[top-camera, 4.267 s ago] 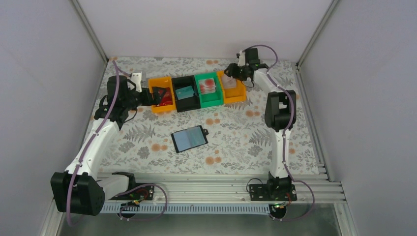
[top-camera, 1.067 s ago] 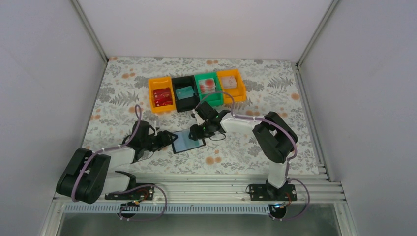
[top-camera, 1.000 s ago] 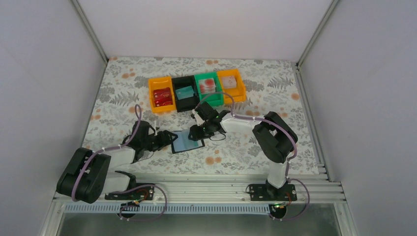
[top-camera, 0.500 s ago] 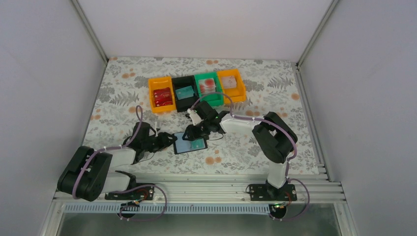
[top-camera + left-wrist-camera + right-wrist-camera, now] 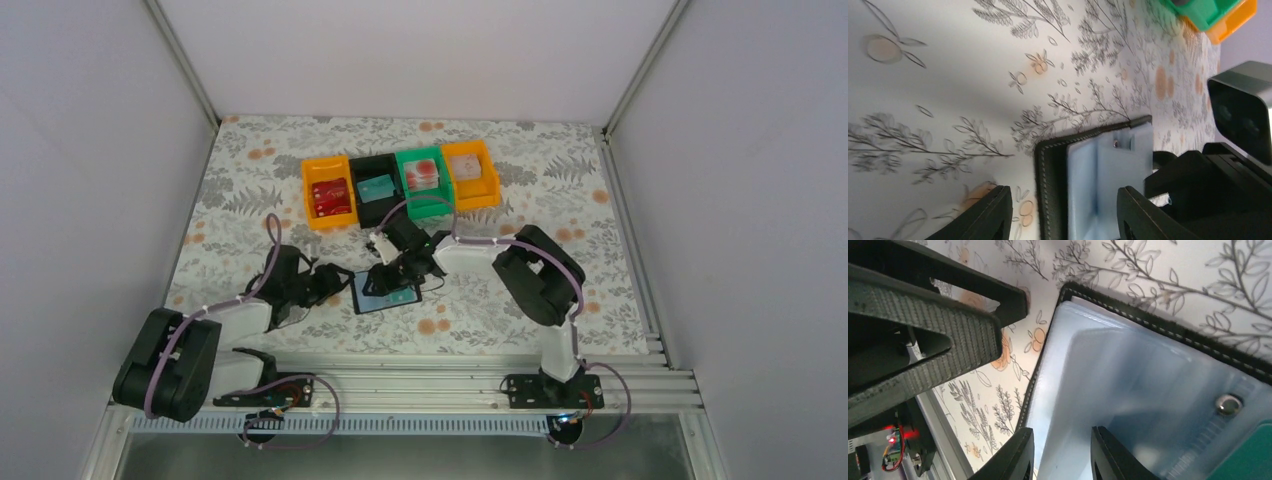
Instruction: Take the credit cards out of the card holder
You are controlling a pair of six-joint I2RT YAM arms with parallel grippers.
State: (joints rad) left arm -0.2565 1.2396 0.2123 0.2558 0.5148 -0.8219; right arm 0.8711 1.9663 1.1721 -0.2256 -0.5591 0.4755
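Note:
The card holder (image 5: 388,292) lies open on the floral table, a black stitched wallet with pale blue-grey inner faces (image 5: 1148,380) and a metal snap (image 5: 1228,403). My left gripper (image 5: 336,284) is low at its left edge. Its jaws are open and straddle the stitched border (image 5: 1050,200); one finger (image 5: 983,215) rests outside on the table. My right gripper (image 5: 386,272) hangs right over the left face, its fingers (image 5: 1015,457) slightly apart with the pale surface between them. A teal-green card corner (image 5: 1250,455) shows on the right half. No other credit cards can be made out in the wallet.
Four bins stand in a row at the back: orange (image 5: 328,192), black (image 5: 375,187), green (image 5: 422,180) and orange (image 5: 470,172), each with small items. The two grippers face each other closely across the wallet. The rail (image 5: 420,385) runs along the near edge.
My right gripper has slid left across the open wallet to its left half. The left gripper has drawn back slightly to the left. The wallet has shifted a little.

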